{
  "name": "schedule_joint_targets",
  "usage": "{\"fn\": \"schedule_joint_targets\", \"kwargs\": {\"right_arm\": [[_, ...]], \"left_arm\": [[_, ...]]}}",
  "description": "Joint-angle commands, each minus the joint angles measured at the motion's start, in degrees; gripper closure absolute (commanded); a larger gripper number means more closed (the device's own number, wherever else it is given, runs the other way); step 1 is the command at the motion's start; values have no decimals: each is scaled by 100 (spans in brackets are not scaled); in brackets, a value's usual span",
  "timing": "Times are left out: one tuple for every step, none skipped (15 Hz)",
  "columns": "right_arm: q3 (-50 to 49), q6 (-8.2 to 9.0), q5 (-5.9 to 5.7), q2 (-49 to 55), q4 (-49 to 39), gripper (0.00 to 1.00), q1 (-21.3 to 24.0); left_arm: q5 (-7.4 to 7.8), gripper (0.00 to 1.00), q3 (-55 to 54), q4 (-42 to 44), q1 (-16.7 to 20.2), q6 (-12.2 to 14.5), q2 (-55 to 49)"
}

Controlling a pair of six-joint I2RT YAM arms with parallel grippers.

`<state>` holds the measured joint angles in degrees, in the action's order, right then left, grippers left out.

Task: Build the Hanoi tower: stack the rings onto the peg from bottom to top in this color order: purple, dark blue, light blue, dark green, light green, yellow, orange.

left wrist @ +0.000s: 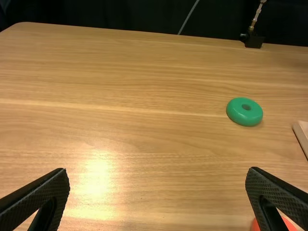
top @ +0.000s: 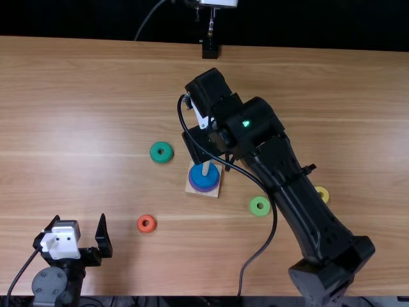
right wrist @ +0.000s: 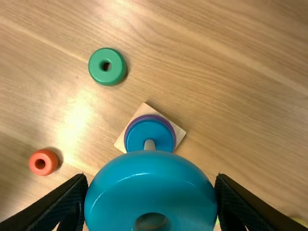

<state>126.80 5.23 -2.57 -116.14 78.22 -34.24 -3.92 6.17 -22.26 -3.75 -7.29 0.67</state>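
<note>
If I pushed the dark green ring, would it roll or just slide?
The dark green ring would probably slide, since it lies flat on the table. Its smooth, shiny surface might feel slippery. Stood up, its round edge could let it roll.

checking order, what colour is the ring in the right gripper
Light blue ring; right wrist view shows it best.

We saw a worktop (top: 77, 83) of smooth, grained wood with a soft sheen that threw back a bright patch of light. The light blue ring (right wrist: 149, 185) looked like glossy plastic, with crisp highlights, while the dark green ring (left wrist: 244, 118) and orange ring (right wrist: 48, 156) had a smooth, gentler shine. The base (right wrist: 144, 109) seemed plain matt wood, and we found the fingers (left wrist: 45, 191) matt, with a rough texture.
</note>
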Motion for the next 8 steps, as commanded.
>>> {"fn": "schedule_joint_targets", "kwargs": {"right_arm": [[161,36,-7,-85,10,100,-30],[134,36,4,-85,10,100,-30],[125,36,-7,-85,10,100,-30],[108,36,4,-85,10,100,-30],[108,36,4,-85,10,100,-30],[90,36,4,-85,10,100,-30],[64,46,4,-93,10,100,-30],[-33,46,4,-85,10,100,-30]], "left_arm": [[2,0,-617,-432,32,86,-67],[2,0,-617,-432,32,86,-67],[2,0,-617,-432,32,86,-67],[2,0,-617,-432,32,86,-67],[2,0,-617,-432,32,86,-67],[2,0,-617,-432,32,86,-67],[2,0,-617,-432,32,86,-67],[2,0,-617,-432,32,86,-67]]}}
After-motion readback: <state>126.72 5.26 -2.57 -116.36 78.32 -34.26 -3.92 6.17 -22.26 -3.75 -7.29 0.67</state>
